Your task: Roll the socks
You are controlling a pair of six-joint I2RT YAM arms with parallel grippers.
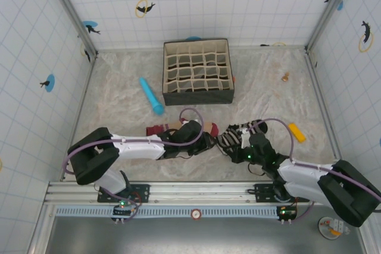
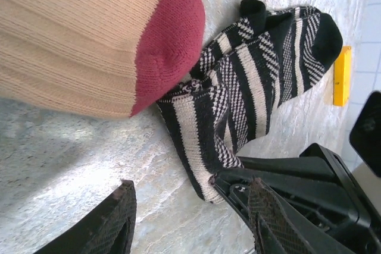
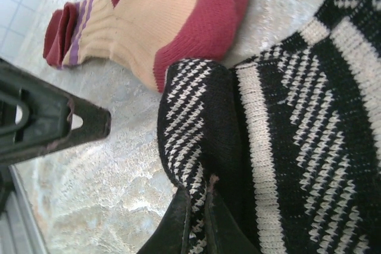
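While the peach sock [image 3: 155, 22] and the black-and-white striped sock [image 3: 297, 135] lie touching at the near middle of the counter [image 1: 119, 93], the right end effector [image 3: 196, 221] is pinched closed on an edge of the striped one. The left end effector [image 2: 190, 218] hovers just beside them, fingers parted, holding nothing.

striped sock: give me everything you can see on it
The striped sock is knit fabric, black and white bands with houndstooth-like stretches and solid black patches. It lies crumpled and folded on the marbled table, not rolled, right of the peach sock, its fold against that sock's maroon end. The right gripper is shut on one folded edge.
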